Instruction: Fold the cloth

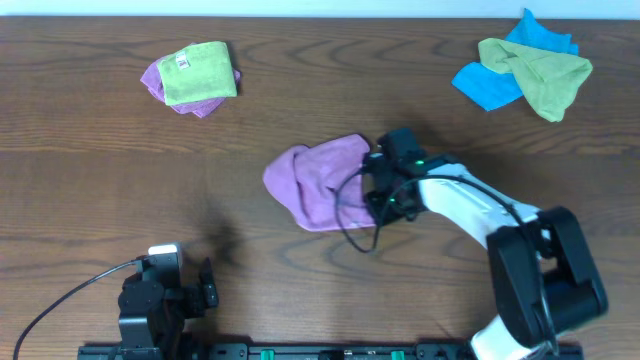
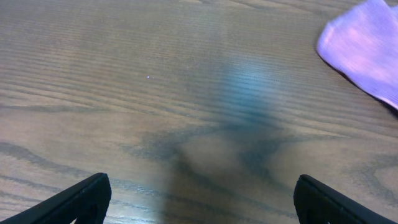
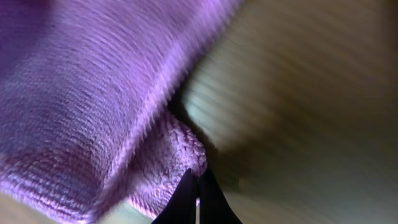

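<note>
Left gripper (image 1: 207, 285): parked by the front edge, left of centre, and from its own wrist camera the fingers (image 2: 87, 200) stand wide apart with nothing between them, just bare worktop (image 2: 124, 74) below.
Back-left pile (image 1: 190, 78): a lime-green square sitting on a small purple one, well away from the action.
Cloth (image 1: 322, 180): here's the one that matters, lying mid-worktop in a rounded, half-doubled lump, its right side running under the right arm. One lilac corner also peeks into the left wrist view (image 2: 367, 50).
Right gripper (image 1: 385, 192): down at the cloth's right edge. Up close the fingertips (image 3: 186, 202) are pressed together, and a doubled bit of hem (image 3: 180, 149) sits right at the tips, so I judge it has that edge pinched.
Handling: soft, fluffy, very light. It will droop and drag rather than keep a shape, and the pile should give the pads plenty of bite, so slipping looks unlikely.
Where to hold: at a corner or along the hem, not the bulky middle. Grab the middle and it only bunches.
Risk: pulling one edge alone may slide the whole lump instead of opening it.
Back-right heap (image 1: 520, 70): blue and green cloths tumbled together in the corner, out of play.
</note>
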Tool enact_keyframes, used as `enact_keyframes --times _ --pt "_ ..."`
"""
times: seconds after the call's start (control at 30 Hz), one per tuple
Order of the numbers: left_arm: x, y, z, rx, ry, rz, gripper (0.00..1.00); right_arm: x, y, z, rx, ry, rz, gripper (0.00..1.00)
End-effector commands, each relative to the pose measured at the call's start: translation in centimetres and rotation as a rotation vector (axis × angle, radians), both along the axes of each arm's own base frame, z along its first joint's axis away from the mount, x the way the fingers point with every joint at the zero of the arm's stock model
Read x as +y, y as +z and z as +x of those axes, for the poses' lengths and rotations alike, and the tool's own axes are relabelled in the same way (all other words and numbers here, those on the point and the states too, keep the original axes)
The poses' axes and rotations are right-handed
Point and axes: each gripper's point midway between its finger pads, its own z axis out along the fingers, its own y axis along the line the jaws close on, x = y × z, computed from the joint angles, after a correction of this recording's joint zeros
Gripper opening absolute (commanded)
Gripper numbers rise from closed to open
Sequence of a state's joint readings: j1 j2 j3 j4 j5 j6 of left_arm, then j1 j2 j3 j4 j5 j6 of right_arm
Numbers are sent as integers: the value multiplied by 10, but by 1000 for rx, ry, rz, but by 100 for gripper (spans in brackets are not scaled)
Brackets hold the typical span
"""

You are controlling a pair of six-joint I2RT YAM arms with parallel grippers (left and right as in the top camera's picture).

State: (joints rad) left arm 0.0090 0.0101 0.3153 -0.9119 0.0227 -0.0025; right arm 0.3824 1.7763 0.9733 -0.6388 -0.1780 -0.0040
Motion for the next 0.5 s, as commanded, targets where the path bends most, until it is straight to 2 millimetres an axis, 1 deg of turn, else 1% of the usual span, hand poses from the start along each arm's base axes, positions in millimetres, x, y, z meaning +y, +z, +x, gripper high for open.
enact_keyframes --times 0.0,0.1,0.17,0.27,0.37,0.4,0.47 --pt "-1 0 0 -4 -12 3 95 -49 11 12 -70 -135 -167 1" --pt "-1 0 0 -4 -12 3 95 -64 21 10 -67 -180 -173 1" --pt "-1 0 0 -4 -12 3 95 -79 24 8 -57 -224 -207 1" --pt "-1 0 0 -4 -12 3 95 -101 25 10 -66 -315 -279 1" --pt "-1 0 0 -4 -12 3 95 -110 27 14 -88 -350 -307 2" --pt "-1 0 0 -4 -11 3 95 -114 27 16 -98 -379 -326 3" --pt "-1 0 0 -4 -12 3 95 -119 31 18 -116 -411 -349 11"
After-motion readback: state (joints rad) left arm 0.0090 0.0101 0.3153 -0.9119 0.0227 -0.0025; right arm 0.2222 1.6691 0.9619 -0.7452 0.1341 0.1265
